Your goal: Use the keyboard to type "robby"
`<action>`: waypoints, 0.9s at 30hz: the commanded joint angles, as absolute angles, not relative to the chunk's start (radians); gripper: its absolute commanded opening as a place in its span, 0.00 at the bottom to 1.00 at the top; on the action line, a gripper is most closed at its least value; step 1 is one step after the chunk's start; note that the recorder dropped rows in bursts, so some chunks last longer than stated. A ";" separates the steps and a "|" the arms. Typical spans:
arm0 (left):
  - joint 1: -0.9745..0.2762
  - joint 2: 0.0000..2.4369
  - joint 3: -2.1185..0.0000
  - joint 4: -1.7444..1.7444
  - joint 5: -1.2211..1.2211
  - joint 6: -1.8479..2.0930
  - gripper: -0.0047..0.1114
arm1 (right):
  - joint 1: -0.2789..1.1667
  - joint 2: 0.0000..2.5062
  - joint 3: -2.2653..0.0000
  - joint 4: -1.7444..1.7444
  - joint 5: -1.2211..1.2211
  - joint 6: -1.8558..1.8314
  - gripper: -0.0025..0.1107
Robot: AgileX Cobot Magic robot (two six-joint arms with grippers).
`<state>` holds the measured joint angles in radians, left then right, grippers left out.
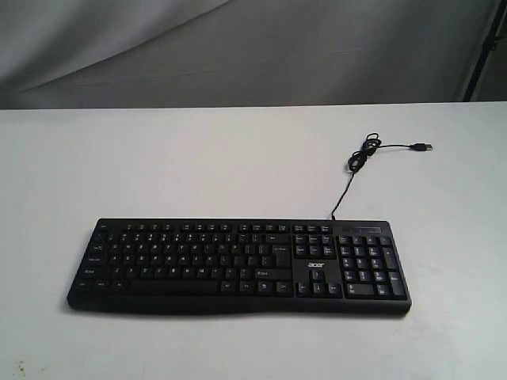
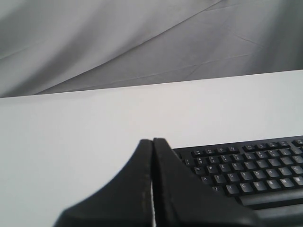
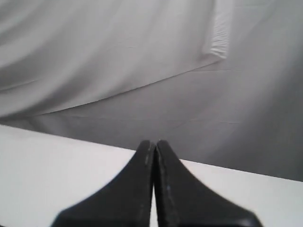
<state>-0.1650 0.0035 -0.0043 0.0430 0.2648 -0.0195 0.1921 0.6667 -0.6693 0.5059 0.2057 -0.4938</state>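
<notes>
Exterior view gives you the keyboard (image 1: 238, 265) lying flat on the white table (image 1: 198, 158), toward the near side, its thin cable (image 1: 351, 165) coiling off behind the number pad; your left gripper (image 2: 152, 141) is pressed closed on nothing, near the keyboard's corner; your right gripper (image 3: 152, 143) is likewise closed, holding nothing.
</notes>
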 commanded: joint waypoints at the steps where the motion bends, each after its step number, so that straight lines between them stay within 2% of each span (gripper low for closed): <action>1: -0.171 0.000 0.000 0.048 0.259 -0.022 0.04 | -0.010 0.398 -0.467 0.511 0.187 -0.449 0.02; 4: -0.171 0.000 0.000 0.048 0.259 -0.022 0.04 | -0.106 0.243 -0.324 0.511 0.190 -0.442 0.02; 13: -0.171 0.000 0.000 0.048 0.259 -0.022 0.04 | -0.082 0.021 -0.117 0.418 0.319 -0.440 0.02; 20: -0.171 0.000 0.000 0.048 0.259 -0.022 0.04 | -0.069 0.000 -0.071 0.424 0.307 -0.318 0.02; 24: -0.171 0.000 0.000 0.048 0.259 -0.022 0.04 | -0.064 0.000 -0.071 0.502 0.168 -0.077 0.02; 27: -0.171 0.000 0.000 0.048 0.259 -0.022 0.04 | -0.047 0.000 -0.071 0.472 0.145 -0.040 0.02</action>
<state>-0.1650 0.0035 -0.0043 0.0430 0.2648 -0.0195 -0.0604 0.0057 -0.0726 0.4798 0.1874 -0.0986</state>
